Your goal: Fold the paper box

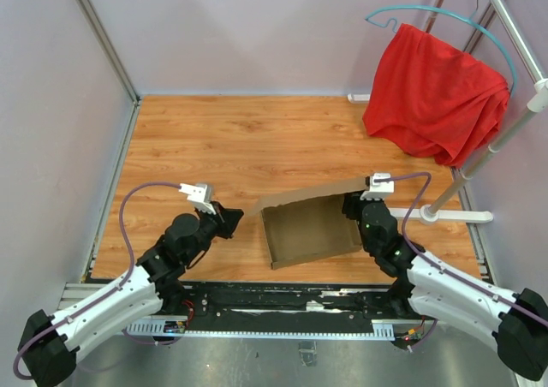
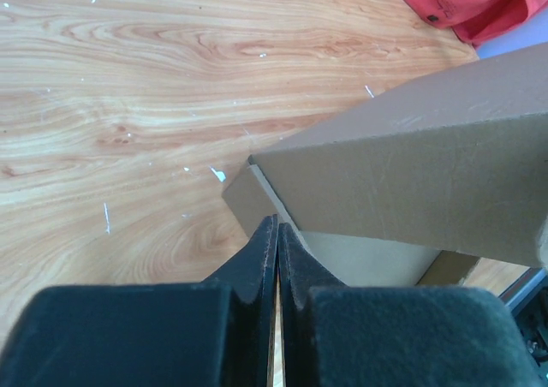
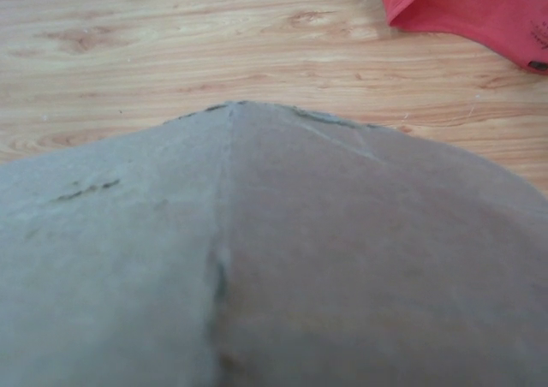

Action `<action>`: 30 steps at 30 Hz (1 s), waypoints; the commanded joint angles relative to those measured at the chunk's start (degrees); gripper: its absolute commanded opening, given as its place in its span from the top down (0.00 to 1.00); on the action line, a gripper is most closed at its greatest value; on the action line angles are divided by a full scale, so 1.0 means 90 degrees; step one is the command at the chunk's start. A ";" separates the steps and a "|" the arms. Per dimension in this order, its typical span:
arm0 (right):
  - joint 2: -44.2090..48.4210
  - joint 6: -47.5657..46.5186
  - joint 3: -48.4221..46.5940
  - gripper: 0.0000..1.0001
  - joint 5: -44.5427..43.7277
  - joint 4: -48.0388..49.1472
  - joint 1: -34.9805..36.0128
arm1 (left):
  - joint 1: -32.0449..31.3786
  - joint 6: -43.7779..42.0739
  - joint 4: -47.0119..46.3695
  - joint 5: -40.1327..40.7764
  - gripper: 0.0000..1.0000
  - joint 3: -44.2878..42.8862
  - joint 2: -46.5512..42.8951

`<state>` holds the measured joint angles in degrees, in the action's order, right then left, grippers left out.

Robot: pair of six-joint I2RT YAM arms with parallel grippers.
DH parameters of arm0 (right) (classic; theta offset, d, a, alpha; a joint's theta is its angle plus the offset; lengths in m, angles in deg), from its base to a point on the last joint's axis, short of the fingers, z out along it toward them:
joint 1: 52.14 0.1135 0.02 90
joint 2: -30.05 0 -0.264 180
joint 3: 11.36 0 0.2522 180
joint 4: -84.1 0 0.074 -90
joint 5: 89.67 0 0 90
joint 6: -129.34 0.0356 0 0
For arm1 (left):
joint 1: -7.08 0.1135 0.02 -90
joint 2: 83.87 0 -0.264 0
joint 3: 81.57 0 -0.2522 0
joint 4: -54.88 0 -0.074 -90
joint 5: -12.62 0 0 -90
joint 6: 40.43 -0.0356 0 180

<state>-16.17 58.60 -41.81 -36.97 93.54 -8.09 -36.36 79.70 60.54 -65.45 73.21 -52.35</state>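
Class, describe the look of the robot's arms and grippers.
Left arm and right arm match: white shells near the bases, black joints and links above. A thin purple cable loops along each; a small white block tops each wrist. The left gripper has black, tapered fingers.

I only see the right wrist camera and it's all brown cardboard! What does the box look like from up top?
Observer: The paper box is a shallow open tray on the wooden table, with a long flap raised along its far side.
Operator: Where's the other arm?
Observer: The left tool is at the box's left corner, shut and gripping nothing.
Operator: What's that red thing?
Observer: A red cloth hanging from a white rack at the far right.
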 commanded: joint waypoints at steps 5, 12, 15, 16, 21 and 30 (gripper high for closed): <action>0.1392 0.0419 0.0424 0.09 0.0246 -0.1485 0.0133 | -0.0046 -0.0678 0.0458 0.0322 0.96 -0.0899 0.0029; 0.3224 0.1561 0.0232 0.02 0.0586 -0.4237 0.0161 | -0.0046 -0.1042 0.0423 0.0443 0.96 -0.1586 0.0439; 0.3616 0.2139 -0.0076 0.01 0.0549 -0.5436 0.0172 | -0.0046 -0.1120 0.0427 0.0519 0.96 -0.1838 0.0536; 0.3786 0.2167 -0.0129 0.01 0.0594 -0.5644 0.0180 | -0.0046 -0.1130 0.0431 0.0537 0.96 -0.1895 0.0539; 0.4719 0.1603 -0.0318 0.01 0.1791 -0.5675 0.0188 | -0.0046 -0.1102 0.0485 0.0528 0.96 -0.2132 0.0589; 0.4947 0.0357 -0.1467 0.01 0.4195 -0.5241 0.0185 | -0.0046 -0.0948 0.0770 0.0439 0.96 -0.2297 0.0521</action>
<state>28.71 68.18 -49.85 -10.48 44.56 -7.85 -36.40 70.85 66.03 -61.52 53.80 -46.77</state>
